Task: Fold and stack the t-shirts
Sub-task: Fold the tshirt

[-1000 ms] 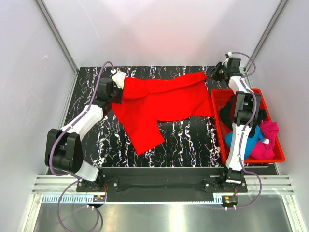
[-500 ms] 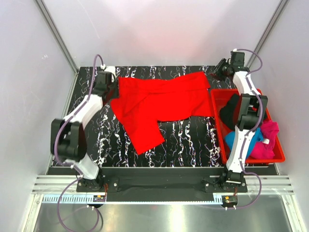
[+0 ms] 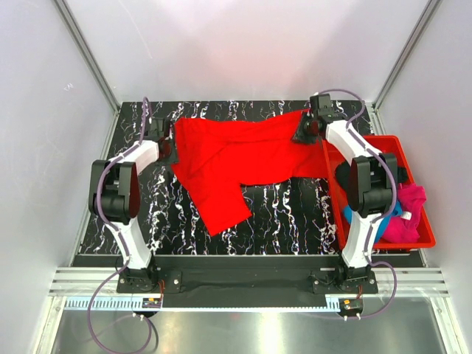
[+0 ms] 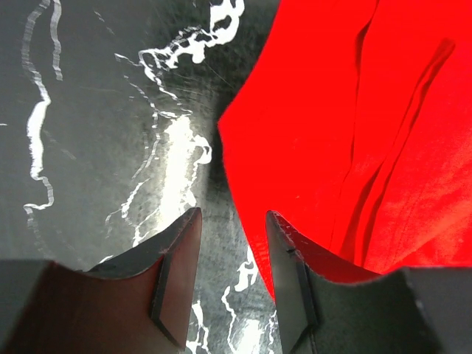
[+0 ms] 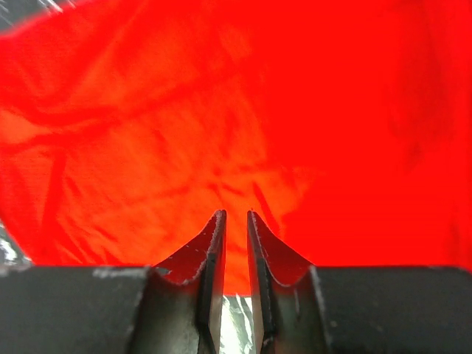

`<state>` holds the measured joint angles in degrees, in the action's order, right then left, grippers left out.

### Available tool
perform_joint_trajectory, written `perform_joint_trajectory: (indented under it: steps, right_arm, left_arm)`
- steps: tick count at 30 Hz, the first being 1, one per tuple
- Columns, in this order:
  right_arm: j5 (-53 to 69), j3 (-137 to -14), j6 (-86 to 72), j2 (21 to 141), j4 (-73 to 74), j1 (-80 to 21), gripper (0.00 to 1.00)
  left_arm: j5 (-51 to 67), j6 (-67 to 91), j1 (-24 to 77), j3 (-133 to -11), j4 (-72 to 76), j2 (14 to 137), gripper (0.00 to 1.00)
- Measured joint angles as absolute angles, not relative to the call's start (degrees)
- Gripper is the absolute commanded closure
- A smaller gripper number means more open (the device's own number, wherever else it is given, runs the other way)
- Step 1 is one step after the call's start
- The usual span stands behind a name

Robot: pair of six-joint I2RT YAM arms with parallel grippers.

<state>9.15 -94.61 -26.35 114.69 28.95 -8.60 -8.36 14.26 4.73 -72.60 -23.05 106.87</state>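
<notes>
A bright red t-shirt [image 3: 236, 158] lies spread flat on the black marbled table, one sleeve pointing toward the near edge. My left gripper [image 3: 166, 150] sits at the shirt's left edge. In the left wrist view that gripper [image 4: 233, 212] is open over bare table, and the red t-shirt's edge [image 4: 354, 133] runs just under its right finger. My right gripper [image 3: 304, 133] hovers over the shirt's far right corner. In the right wrist view it [image 5: 235, 212] shows a narrow gap, with the red t-shirt [image 5: 221, 110] below and nothing pinched.
A red plastic bin [image 3: 387, 246] stands at the table's right side, partly behind the right arm. It holds a black t-shirt [image 3: 400, 175], a blue t-shirt [image 3: 349, 215] and a magenta-pink t-shirt [image 3: 413, 210]. White walls and metal posts enclose the table.
The left gripper let go near the shirt's far left corner, opened and drew back to its left edge. The right gripper swung from the far right corner inward over the shirt, its jaws narrowing.
</notes>
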Motion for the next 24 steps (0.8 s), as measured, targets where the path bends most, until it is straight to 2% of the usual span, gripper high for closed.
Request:
perform_joint_trajectory:
  steps: [4, 6, 7, 8, 10, 11, 19, 24]
  right_arm:
    - [6.44, -88.44, -26.06, 111.9, 29.47, -9.76, 0.77]
    - [4.95, -85.34, -25.82, 110.52, 29.43, -9.85, 0.77]
    - [4.25, -83.79, -25.71, 109.93, 29.36, -9.85, 0.78]
    - [3.6, -82.41, -25.67, 109.58, 29.47, -9.87, 0.79]
    - [2.55, -80.23, -25.58, 109.45, 29.28, -9.87, 0.81]
    - [1.98, -78.89, -25.47, 109.45, 29.3, -9.93, 0.82]
    - [-3.11, -74.61, -25.52, 109.25, 29.39, -10.79, 0.86]
    - [-5.48, -74.17, -25.47, 109.25, 29.17, -12.12, 0.92]
  left_arm:
    - [-7.2, 14.59, 4.64, -73.47, -23.51, 109.8, 0.57]
    - [-6.92, 14.59, 4.64, -74.74, -24.73, 111.72, 0.62]
    - [-6.81, 14.57, 4.64, -75.77, -25.39, 112.75, 0.68]
    - [-6.63, 14.52, 4.64, -76.93, -25.76, 113.32, 0.8]
    - [-6.2, 14.2, 4.58, -78.59, -26.52, 114.32, 0.91]
    - [-6.0, 14.06, 4.51, -79.05, -26.74, 114.76, 1.0]
    - [-5.85, 12.99, 3.01, -79.42, -27.59, 114.93, 1.0]
    - [-6.07, 12.14, 1.1, -79.42, -28.25, 114.76, 1.0]
